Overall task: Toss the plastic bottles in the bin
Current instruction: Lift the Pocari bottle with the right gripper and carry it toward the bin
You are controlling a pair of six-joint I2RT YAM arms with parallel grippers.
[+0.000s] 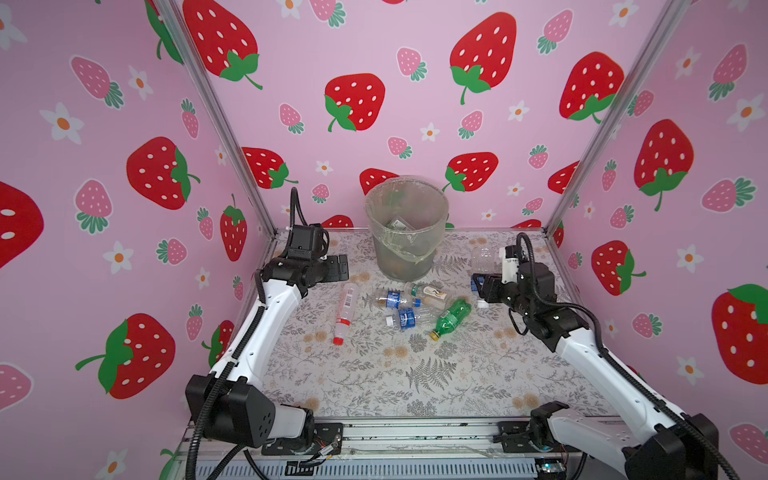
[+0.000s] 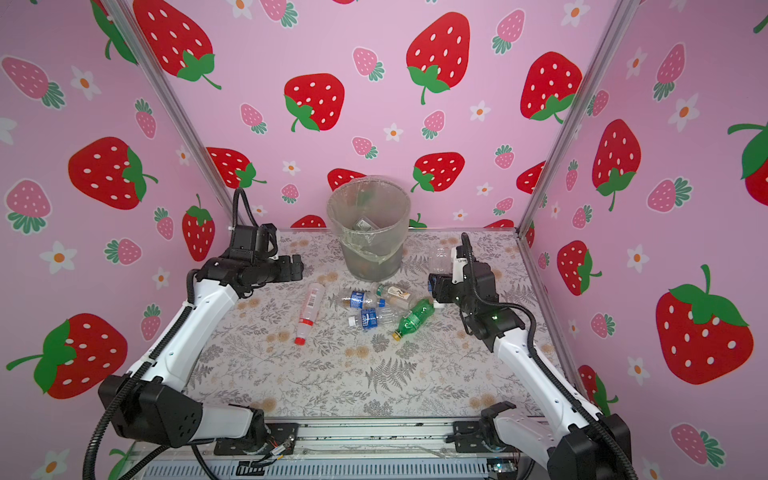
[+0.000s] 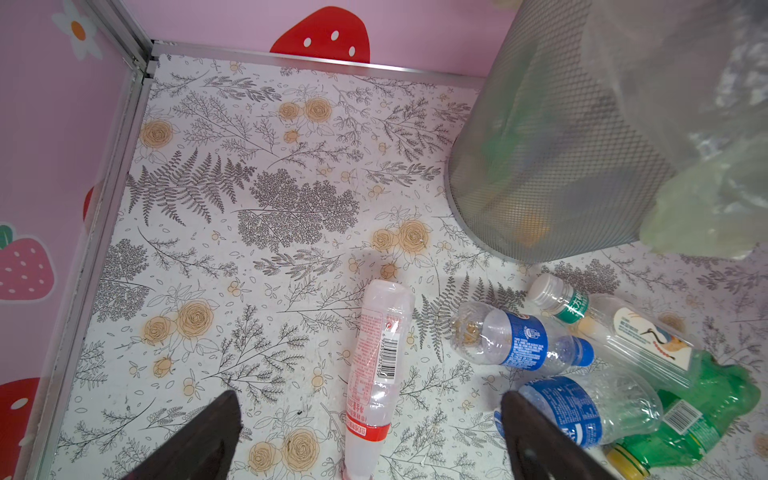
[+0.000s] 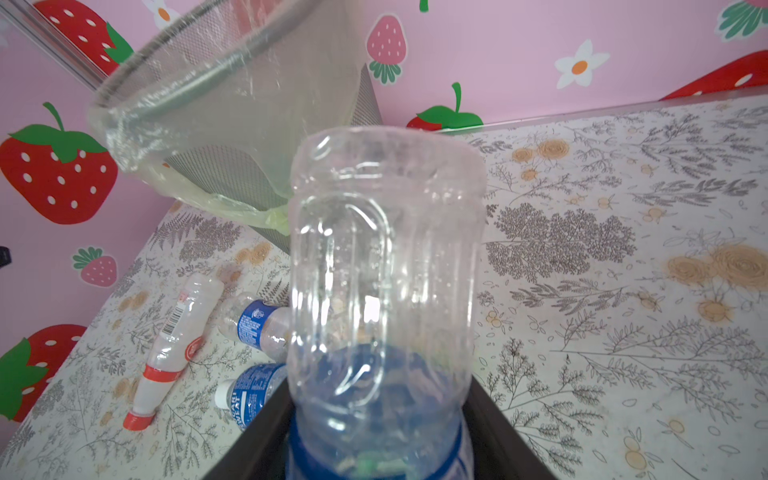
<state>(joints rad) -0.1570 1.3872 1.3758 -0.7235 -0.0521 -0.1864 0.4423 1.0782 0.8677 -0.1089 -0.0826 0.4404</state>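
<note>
Right hand (image 1: 478, 286) clamps a clear bottle (image 1: 483, 258) near the bin (image 1: 405, 232); left hand (image 1: 343, 266) gapes over loose bottles (image 1: 399, 305).

free: front tabletop (image 1: 374, 374) | blocked: bottle cluster (image 1: 392, 299) before bin (image 1: 395, 270)

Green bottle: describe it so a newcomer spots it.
Find the grey mesh bin by the back wall; bottles lie clustered before it. The green bottle is at the cluster's right edge. Unlike its clear neighbours, it is green with a yellow cap.
</note>
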